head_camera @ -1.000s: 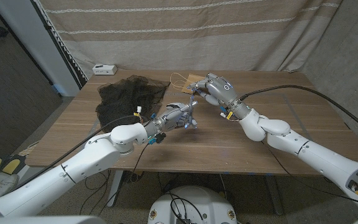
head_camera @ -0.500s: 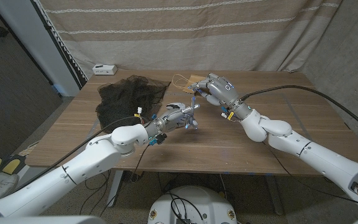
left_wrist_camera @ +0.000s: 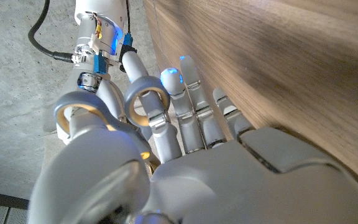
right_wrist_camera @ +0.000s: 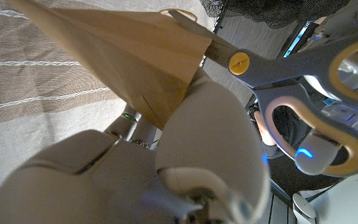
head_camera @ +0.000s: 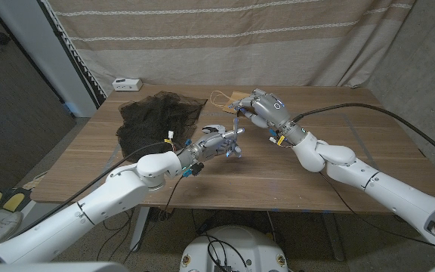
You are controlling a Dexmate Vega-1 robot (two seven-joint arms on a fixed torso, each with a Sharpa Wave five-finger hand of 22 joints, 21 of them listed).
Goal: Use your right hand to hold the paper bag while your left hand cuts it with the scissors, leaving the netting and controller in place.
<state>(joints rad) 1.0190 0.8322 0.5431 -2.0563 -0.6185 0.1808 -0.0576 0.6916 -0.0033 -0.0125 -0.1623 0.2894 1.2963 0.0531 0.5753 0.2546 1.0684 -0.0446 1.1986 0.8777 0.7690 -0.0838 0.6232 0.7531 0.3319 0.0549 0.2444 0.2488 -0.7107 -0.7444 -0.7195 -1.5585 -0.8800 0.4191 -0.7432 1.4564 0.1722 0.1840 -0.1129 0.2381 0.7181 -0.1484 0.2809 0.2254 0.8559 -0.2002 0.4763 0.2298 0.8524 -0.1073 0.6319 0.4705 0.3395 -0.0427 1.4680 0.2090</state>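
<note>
Both hands were engaged: the thin, easily crumpled paper bag (right_wrist_camera: 123, 56) was gripped by the right hand (head_camera: 263, 106), best near its edge, while the scissors (right_wrist_camera: 291, 93) were held in the left hand (head_camera: 216, 142).

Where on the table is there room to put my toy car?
Bare wood runs along the near table edge and on the far right side. It is crowded around the netting, the bag, and the scissors between both robot hands.

We see the head view evenly lit from above — soft shadows under the arms, edges bowed by the wide lens. The wrist views blur up close; the table (left_wrist_camera: 278, 68) smears, and blue lamps glow on the left hand (left_wrist_camera: 185, 155).
</note>
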